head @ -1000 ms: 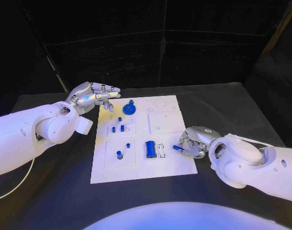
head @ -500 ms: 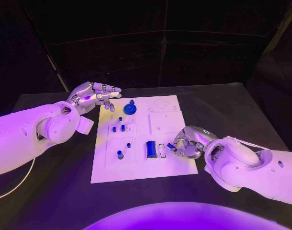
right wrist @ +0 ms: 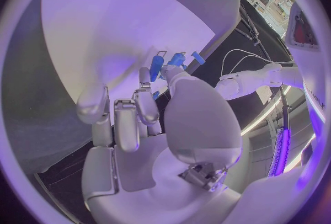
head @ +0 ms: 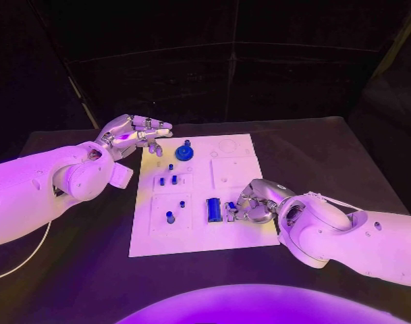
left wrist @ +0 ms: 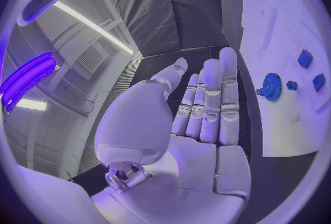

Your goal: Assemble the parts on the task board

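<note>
My left hand [head: 130, 135] hovers over the far left corner of the task board [head: 239, 233], palm flat, fingers straight and slightly apart, holding nothing; its wrist view shows the same bare palm [left wrist: 200, 124]. Just beside its fingertips a blue gear [head: 184, 152] sits on the board, with small blue pegs [head: 168, 180] nearer to me, another blue peg [head: 170, 218] standing in the near left panel, and a long blue block [head: 212, 208] lying mid-board. My right hand [head: 251, 206] hovers over the board just right of that block, fingers curled; whether they pinch a part, I cannot tell.
</note>
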`<act>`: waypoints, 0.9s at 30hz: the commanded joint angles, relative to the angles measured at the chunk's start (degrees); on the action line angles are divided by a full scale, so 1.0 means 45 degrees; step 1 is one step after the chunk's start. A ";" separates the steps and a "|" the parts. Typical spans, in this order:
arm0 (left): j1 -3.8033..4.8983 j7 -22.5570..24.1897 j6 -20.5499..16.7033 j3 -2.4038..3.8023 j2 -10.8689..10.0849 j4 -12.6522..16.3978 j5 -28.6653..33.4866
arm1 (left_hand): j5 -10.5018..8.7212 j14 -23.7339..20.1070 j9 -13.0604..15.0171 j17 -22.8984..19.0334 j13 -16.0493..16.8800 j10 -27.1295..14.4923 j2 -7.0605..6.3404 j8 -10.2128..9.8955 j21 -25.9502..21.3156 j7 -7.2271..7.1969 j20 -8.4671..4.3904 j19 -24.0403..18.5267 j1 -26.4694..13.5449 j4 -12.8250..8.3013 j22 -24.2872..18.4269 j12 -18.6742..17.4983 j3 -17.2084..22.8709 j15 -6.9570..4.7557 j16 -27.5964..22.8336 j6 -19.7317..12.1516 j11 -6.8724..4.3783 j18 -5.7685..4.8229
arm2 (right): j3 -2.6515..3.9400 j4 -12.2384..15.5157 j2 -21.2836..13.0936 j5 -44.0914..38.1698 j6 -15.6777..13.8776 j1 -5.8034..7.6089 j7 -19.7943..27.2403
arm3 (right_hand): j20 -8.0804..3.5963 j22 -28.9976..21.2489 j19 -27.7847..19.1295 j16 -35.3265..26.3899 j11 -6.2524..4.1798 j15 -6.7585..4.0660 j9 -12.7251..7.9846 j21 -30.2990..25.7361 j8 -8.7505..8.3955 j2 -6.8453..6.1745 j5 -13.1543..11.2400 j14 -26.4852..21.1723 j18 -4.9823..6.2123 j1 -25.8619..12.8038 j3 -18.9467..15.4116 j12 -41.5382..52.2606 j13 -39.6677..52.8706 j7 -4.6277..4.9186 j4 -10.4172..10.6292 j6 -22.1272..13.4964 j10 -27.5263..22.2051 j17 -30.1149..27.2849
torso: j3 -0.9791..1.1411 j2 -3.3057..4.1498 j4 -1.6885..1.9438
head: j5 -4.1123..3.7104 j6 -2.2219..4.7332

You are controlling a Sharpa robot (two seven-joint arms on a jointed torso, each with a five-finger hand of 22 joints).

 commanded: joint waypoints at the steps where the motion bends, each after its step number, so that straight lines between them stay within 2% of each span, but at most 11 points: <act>1: 0.0019 0.0033 0.0135 0.0012 0.0020 0.0022 0.0056 | -0.0012 -0.0060 -0.0005 -0.0014 -0.0013 -0.0064 0.0101 0.0083 -0.0076 -0.0007 0.0076 -0.0011 -0.0014 0.0023 -0.0015 0.0080 -0.0031 0.0009 0.0074 -0.0110 0.0010 0.0168 | 0.0003 -0.0055 0.0108 0.0314 -0.0179 0.0016 -0.0095 | -0.0041 0.0016 0.0088 0.0062 -0.0002 -0.0042 -0.0002 0.0060 -0.0022 0.0003 0.0204 0.1022 -0.0104 -0.0155 -0.0238 0.0054 0.0022 0.0087 0.0041 -0.0018 0.0102 0.1868 | 0.0010 0.0006 -0.0014 | 0.0009 -0.0011; 4: 0.0019 0.0035 0.0140 0.0012 0.0029 0.0014 0.0056 | -0.0012 -0.0060 -0.0005 -0.0014 -0.0013 -0.0064 0.0101 0.0083 -0.0076 -0.0007 0.0076 -0.0011 -0.0014 0.0023 -0.0015 0.0080 -0.0031 0.0009 0.0074 -0.0110 0.0010 0.0168 | 0.0003 -0.0100 0.0186 0.0364 -0.0249 0.0016 -0.0111 | -0.0044 0.0016 0.0090 0.0065 -0.0004 -0.0045 0.0026 0.0057 -0.0006 0.0043 0.0250 0.1024 -0.0104 -0.0265 -0.0438 0.0068 0.0044 0.0084 0.0099 -0.0015 0.0114 0.1875 | 0.0005 0.0003 -0.0022 | 0.0040 -0.0052; 11: 0.0019 0.0028 0.0159 0.0012 0.0057 -0.0001 0.0056 | -0.0012 -0.0060 -0.0005 -0.0014 -0.0013 -0.0064 0.0101 0.0083 -0.0076 -0.0007 0.0076 -0.0011 -0.0014 0.0023 -0.0015 0.0080 -0.0031 0.0009 0.0074 -0.0110 0.0010 0.0168 | 0.0004 -0.0177 0.0297 0.0473 -0.0192 0.0016 -0.0141 | -0.0050 0.0012 0.0088 0.0061 -0.0008 -0.0049 0.0067 0.0051 0.0015 0.0094 0.0278 0.1022 -0.0103 -0.0417 -0.0759 0.0069 0.0060 0.0076 0.0188 -0.0012 0.0120 0.1867 | 0.0010 0.0002 -0.0009 | 0.0089 -0.0030; 16: 0.0019 0.0021 0.0162 0.0012 0.0065 -0.0008 0.0056 | -0.0012 -0.0060 -0.0005 -0.0014 -0.0013 -0.0064 0.0101 0.0083 -0.0076 -0.0007 0.0076 -0.0011 -0.0014 0.0023 -0.0015 0.0080 -0.0031 0.0009 0.0074 -0.0110 0.0010 0.0168 | 0.0005 -0.0232 0.0335 0.0490 -0.0079 0.0017 -0.0171 | -0.0047 -0.0070 0.0038 0.0035 -0.0002 -0.0046 0.0088 0.0001 0.0009 0.0108 0.0108 0.1012 -0.0087 -0.0449 -0.0987 0.0019 0.0029 0.0083 0.0201 -0.0052 0.0086 0.1825 | 0.0001 -0.0004 -0.0019 | 0.0096 -0.0029; 20: 0.0019 0.0016 0.0165 0.0012 0.0067 -0.0008 0.0056 | -0.0012 -0.0060 -0.0005 -0.0014 -0.0013 -0.0064 0.0101 0.0083 -0.0076 -0.0007 0.0076 -0.0011 -0.0014 0.0023 -0.0015 0.0080 -0.0031 0.0009 0.0074 -0.0110 0.0010 0.0168 | 0.0005 -0.0266 0.0366 0.0495 -0.0048 0.0017 -0.0176 | -0.0030 -0.0139 -0.0008 0.0010 0.0026 -0.0019 0.0117 -0.0049 -0.0001 0.0158 -0.0599 0.1003 -0.0076 -0.0589 -0.1389 -0.0021 0.0015 0.0111 0.0275 -0.0110 0.0054 0.1788 | 0.0000 -0.0003 -0.0025 | 0.0100 -0.0017; 24: 0.0019 0.0012 0.0165 0.0012 0.0068 -0.0009 0.0056 | -0.0012 -0.0060 -0.0005 -0.0014 -0.0013 -0.0064 0.0101 0.0083 -0.0076 -0.0007 0.0076 -0.0011 -0.0014 0.0023 -0.0015 0.0080 -0.0031 0.0009 0.0074 -0.0110 0.0010 0.0168 | 0.0005 -0.0279 0.0394 0.0492 -0.0056 0.0017 -0.0165 | -0.0002 -0.0204 -0.0048 -0.0017 0.0047 0.0001 0.0155 -0.0100 -0.0008 0.0246 -0.2076 0.0995 -0.0062 -0.0865 -0.1999 -0.0054 0.0011 0.0125 0.0311 -0.0168 0.0023 0.1749 | 0.0004 0.0000 -0.0023 | 0.0093 -0.0010; 27: 0.0019 0.0008 0.0167 0.0012 0.0064 -0.0009 0.0056 | -0.0012 -0.0060 -0.0005 -0.0014 -0.0013 -0.0064 0.0101 0.0083 -0.0076 -0.0007 0.0076 -0.0011 -0.0014 0.0023 -0.0015 0.0080 -0.0031 0.0009 0.0074 -0.0110 0.0010 0.0168 | 0.0005 -0.0281 0.0400 0.0407 -0.0104 0.0017 -0.0156 | 0.0009 -0.0255 -0.0078 -0.0036 0.0056 0.0013 0.0189 -0.0140 -0.0008 0.0372 -0.2904 0.0990 -0.0049 -0.1021 -0.2474 -0.0097 -0.0007 0.0137 0.0322 -0.0214 -0.0012 0.1723 | 0.0005 0.0002 -0.0025 | 0.0084 -0.0010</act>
